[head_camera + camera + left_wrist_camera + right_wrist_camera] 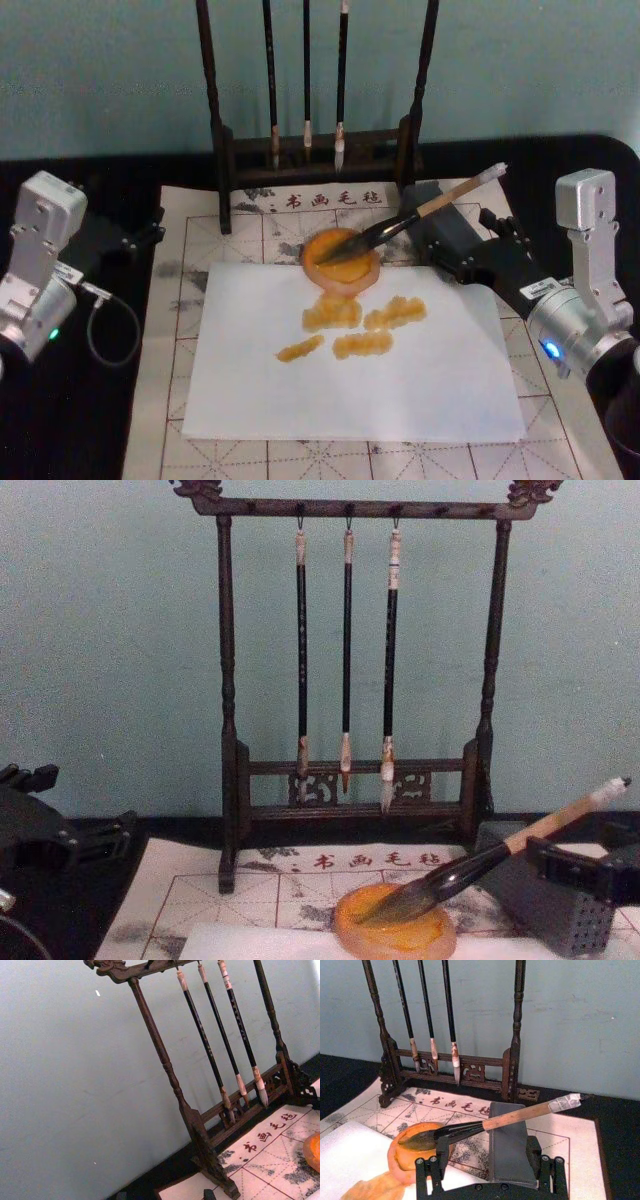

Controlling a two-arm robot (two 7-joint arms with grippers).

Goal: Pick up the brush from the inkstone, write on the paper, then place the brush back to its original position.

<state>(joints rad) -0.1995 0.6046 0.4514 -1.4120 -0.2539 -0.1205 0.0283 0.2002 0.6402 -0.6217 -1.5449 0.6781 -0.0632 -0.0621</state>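
Observation:
The brush (430, 208) lies tilted, its dark tuft in the round orange inkstone (345, 272) and its tan handle propped on a grey block (507, 1145). In the chest view the brush (480, 865) slopes up to the right from the inkstone (395, 935). My right gripper (455, 240) stands open just behind the handle, its fingers (427, 1170) either side of the block, touching nothing. Several orange strokes (350, 320) mark the white paper (400, 390) in front of the inkstone. My left gripper (140, 232) rests open at the table's left, off the paper.
A dark wooden rack (310, 150) with three thin hanging brushes (345, 660) stands at the back, behind the inkstone. A gridded felt mat (190, 230) lies under the paper. A teal wall closes the back.

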